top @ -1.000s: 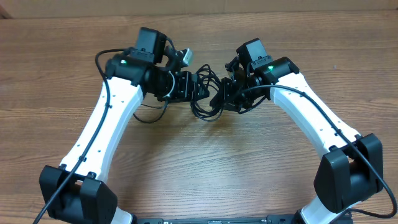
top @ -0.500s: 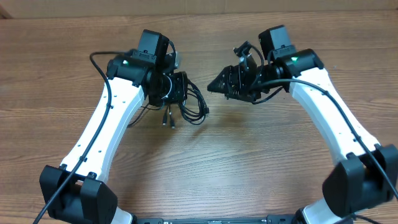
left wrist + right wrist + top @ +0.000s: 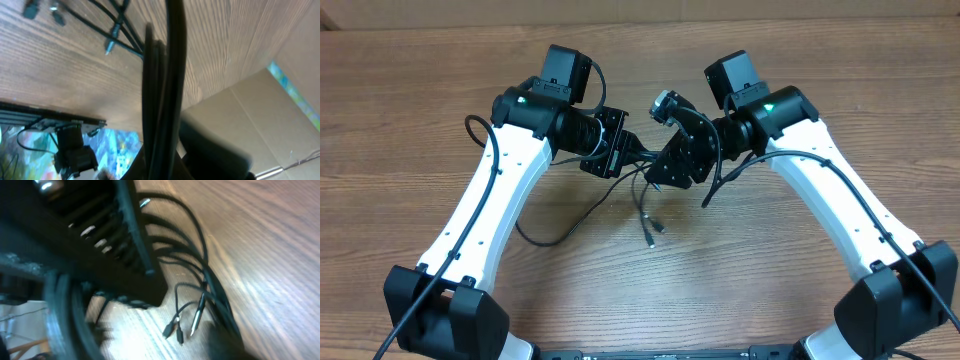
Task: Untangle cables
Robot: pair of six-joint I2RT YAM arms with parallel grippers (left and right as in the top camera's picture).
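Observation:
The cables [image 3: 646, 205] are thin black cords hanging between the two arms at the table's middle. Their plug ends [image 3: 653, 232] hang above the wood, and one strand [image 3: 560, 232] trails off to the left. My left gripper [image 3: 620, 150] is shut on the cables; in the left wrist view they run straight up from the jaws as a dark band [image 3: 165, 75]. My right gripper [image 3: 660, 172] sits close against the same bundle from the right. The right wrist view is blurred and shows cords [image 3: 200, 240] and plugs [image 3: 172, 327], but not how its jaws stand.
The wooden table [image 3: 770, 290] runs all round. A cardboard wall [image 3: 640, 10] closes the far edge. A thicker arm cable [image 3: 478, 128] loops beside the left arm. Both arm bases [image 3: 445, 320] stand at the near edge.
The right gripper, half a second ago drawn away to the right, has come back in against the bundle. The cables have spread out, with plugs lower and a strand trailing left.

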